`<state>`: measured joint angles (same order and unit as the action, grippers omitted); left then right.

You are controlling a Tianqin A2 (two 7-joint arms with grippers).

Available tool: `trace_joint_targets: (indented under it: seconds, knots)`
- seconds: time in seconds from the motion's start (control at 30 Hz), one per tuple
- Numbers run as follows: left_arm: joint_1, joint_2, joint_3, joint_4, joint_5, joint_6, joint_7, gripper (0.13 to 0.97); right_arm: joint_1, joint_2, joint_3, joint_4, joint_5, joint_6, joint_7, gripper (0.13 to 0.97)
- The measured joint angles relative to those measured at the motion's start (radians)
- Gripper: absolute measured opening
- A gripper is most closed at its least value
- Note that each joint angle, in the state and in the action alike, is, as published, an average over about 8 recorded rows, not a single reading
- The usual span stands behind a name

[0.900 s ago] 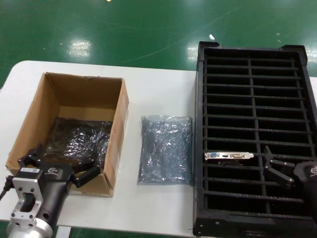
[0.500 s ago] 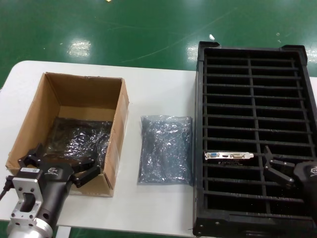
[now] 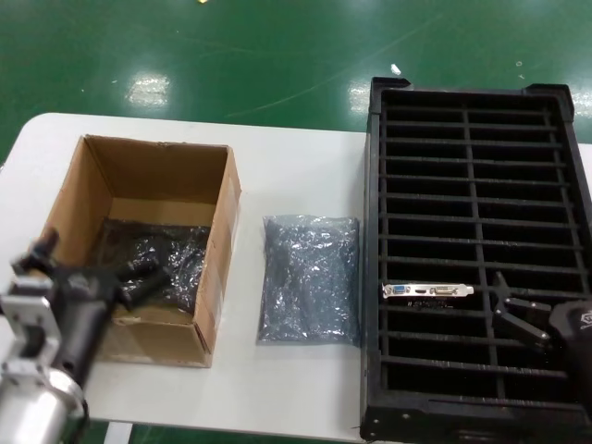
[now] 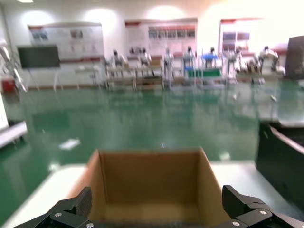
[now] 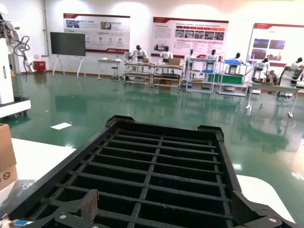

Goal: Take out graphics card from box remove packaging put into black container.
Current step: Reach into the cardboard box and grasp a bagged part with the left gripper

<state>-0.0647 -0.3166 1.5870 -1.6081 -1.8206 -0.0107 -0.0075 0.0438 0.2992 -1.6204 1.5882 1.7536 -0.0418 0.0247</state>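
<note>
— Where is the left end effector (image 3: 92, 273)?

— Over the near left corner of the box (image 3: 199, 176), its dark fingers (image 4: 71, 211) spread wide apart and holding nothing. One finger reaches over the box's near wall, the other sticks out past the box's left side.

— And what lies closest to it?

— Just beyond the fingertips, on the box floor, a bagged item in crinkly dark packaging (image 3: 171, 254). Nothing shows that the fingers touch it. Whether a card is inside that bag cannot be told.

— Farther out?

— To the right of the box, on the white bench (image 3: 296, 157), a second flat bag (image 3: 309, 277) lies on its own, well apart from the end effector.

— The graphics card?

— The graphics card (image 3: 428, 290) stands in a slot of the black container (image 3: 472, 102), in the left column, its silver bracket upward with the blue port at its left end. The right end effector (image 3: 513, 310) hovers just beside it, over the right column, fingers open and empty.
</note>
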Motion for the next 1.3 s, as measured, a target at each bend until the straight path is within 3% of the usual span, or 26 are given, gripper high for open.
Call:
trace_joint_targets:
  seconds: [0.13, 0.27, 0.4, 0.5, 0.67, 0.83, 0.97, 1.1, 1.3]
  knots:
    - [-0.062, -0.045, 0.009, 0.002, -0.029, -0.042, 0.016, 0.966, 0.000, 0.000, 0.000, 0.000, 0.000, 0.000, 0.000, 0.966]
    - [-0.132, -0.124, 0.055, 0.032, -0.069, -0.098, 0.064, 0.966, 0.000, 0.000, 0.000, 0.000, 0.000, 0.000, 0.000, 0.966]
    - [-0.206, -0.182, 0.094, 0.104, -0.046, -0.102, 0.140, 0.966, 0.000, 0.000, 0.000, 0.000, 0.000, 0.000, 0.000, 0.966]
    - [-0.260, -0.185, 0.093, 0.189, 0.008, -0.044, 0.229, 0.966, 0.000, 0.000, 0.000, 0.000, 0.000, 0.000, 0.000, 0.966]
    - [-0.347, -0.129, 0.038, 0.361, 0.069, 0.125, 0.438, 0.966, 0.000, 0.000, 0.000, 0.000, 0.000, 0.000, 0.000, 0.966]
    - [-0.437, -0.068, -0.017, 0.530, 0.062, 0.296, 0.660, 0.966, 0.000, 0.000, 0.000, 0.000, 0.000, 0.000, 0.000, 0.966]
    - [-0.509, -0.042, -0.032, 0.653, 0.038, 0.397, 0.802, 0.966, 0.000, 0.000, 0.000, 0.000, 0.000, 0.000, 0.000, 0.966]
    - [-0.575, -0.037, -0.015, 0.764, 0.034, 0.465, 0.879, 0.966, 0.000, 0.000, 0.000, 0.000, 0.000, 0.000, 0.000, 0.966]
    - [-0.664, -0.049, 0.033, 0.910, 0.054, 0.531, 0.927, 0.966, 0.000, 0.000, 0.000, 0.000, 0.000, 0.000, 0.000, 0.966]
